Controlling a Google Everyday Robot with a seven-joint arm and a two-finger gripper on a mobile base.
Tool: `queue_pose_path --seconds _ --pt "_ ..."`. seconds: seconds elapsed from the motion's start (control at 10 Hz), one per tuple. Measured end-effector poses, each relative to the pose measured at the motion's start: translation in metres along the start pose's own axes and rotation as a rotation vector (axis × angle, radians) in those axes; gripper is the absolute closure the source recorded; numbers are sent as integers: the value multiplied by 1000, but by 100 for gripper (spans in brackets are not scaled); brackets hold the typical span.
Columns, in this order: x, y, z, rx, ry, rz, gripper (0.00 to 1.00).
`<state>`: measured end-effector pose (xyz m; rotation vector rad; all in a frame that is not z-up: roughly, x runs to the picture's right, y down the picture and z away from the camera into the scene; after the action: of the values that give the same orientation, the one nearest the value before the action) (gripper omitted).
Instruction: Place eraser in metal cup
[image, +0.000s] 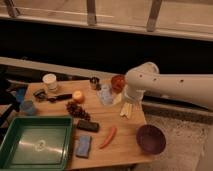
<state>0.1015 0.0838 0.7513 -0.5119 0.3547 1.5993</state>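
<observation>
Gripper (126, 111) hangs open at the right of the table (125, 136), apart from eraser (87, 125) and metal cup (94, 83).

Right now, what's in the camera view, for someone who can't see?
The robot's open hand hangs over the right of the wooden table, holding nothing. The black eraser lies by the green tray, apart from the metal cup.

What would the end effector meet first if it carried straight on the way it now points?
Probably the bare table top: the open end effector hangs pointing down near its right edge, beside the clear cup; depth is unclear.
</observation>
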Motion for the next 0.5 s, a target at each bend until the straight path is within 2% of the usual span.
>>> queue_pose_path --seconds 0.2,0.3,0.4,0.5 --pt "2 42 4 -27 6 -121 20" --pt "10 67 5 -50 9 -206 20" --pt "25 97 6 -95 22 -300 20" --pt "39 116 4 -130 29 -363 20"
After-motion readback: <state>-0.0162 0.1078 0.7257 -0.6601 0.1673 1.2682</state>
